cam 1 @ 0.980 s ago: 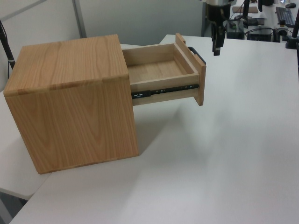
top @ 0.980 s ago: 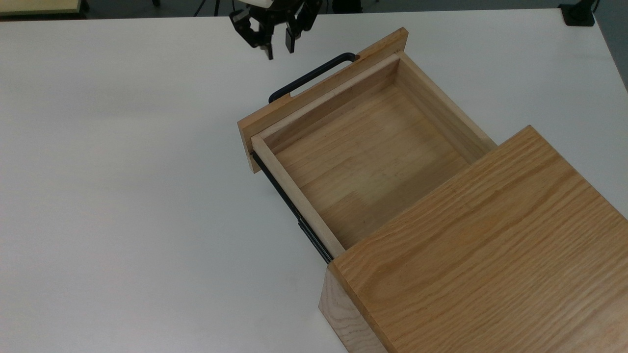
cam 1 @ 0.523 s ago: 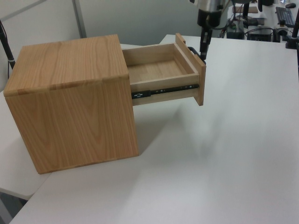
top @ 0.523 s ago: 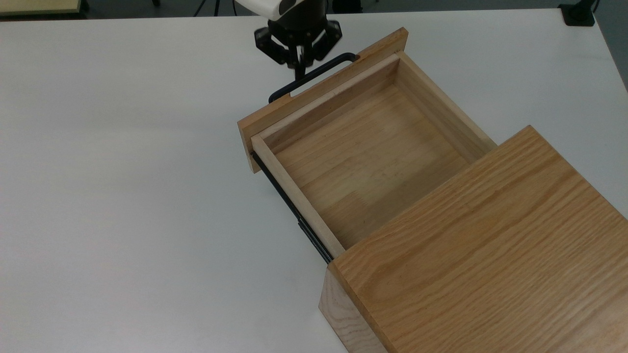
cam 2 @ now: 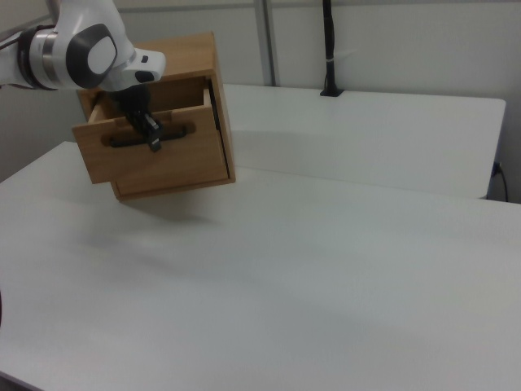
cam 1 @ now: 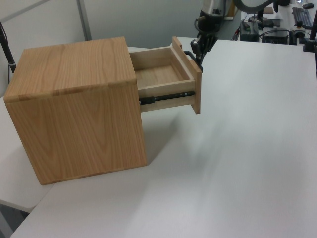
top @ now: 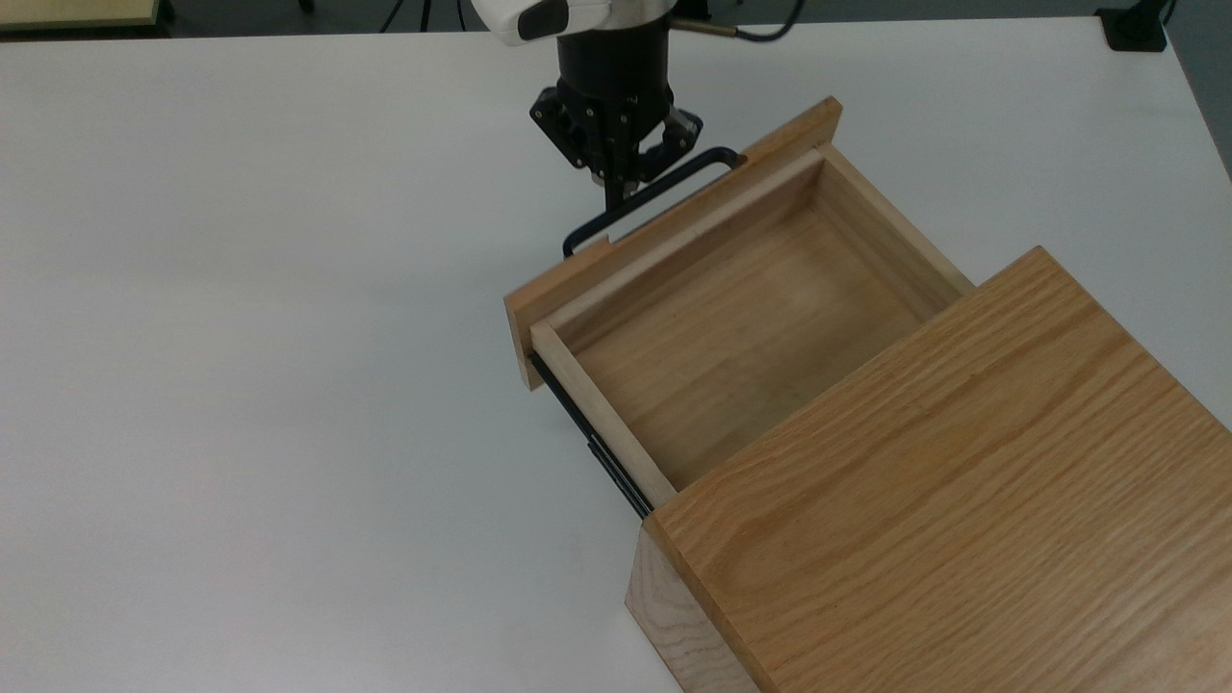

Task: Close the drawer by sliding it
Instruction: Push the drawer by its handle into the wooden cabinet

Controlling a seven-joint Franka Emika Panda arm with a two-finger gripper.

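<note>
The light wooden drawer (top: 741, 318) stands partly out of the oak cabinet (top: 962, 481). Its flat front panel (top: 674, 231) faces the top view's upper left and carries the long black bar handle (top: 674, 183). A black side rail (top: 597, 443) shows beneath it. My gripper (top: 613, 197) points down with its fingers shut together, the tips against the handle near the bar's middle. From the left view the gripper (cam 1: 199, 54) touches the front of the drawer (cam 1: 163, 74). In the right view the gripper (cam 2: 152, 142) overlaps the handle (cam 2: 175, 130) on the drawer front (cam 2: 155, 167).
The cabinet (cam 1: 74, 109) sits on a wide white table (top: 241, 385) with bare surface across the top view's left. A black clamp base (top: 1136, 29) is at the far corner, and a black post (cam 2: 328, 49) rises at the table's far edge in the right view.
The gripper shut its fingers, came down onto the handle and pressed the drawer partway into the cabinet; the front panel now stands closer to the cabinet than before.
</note>
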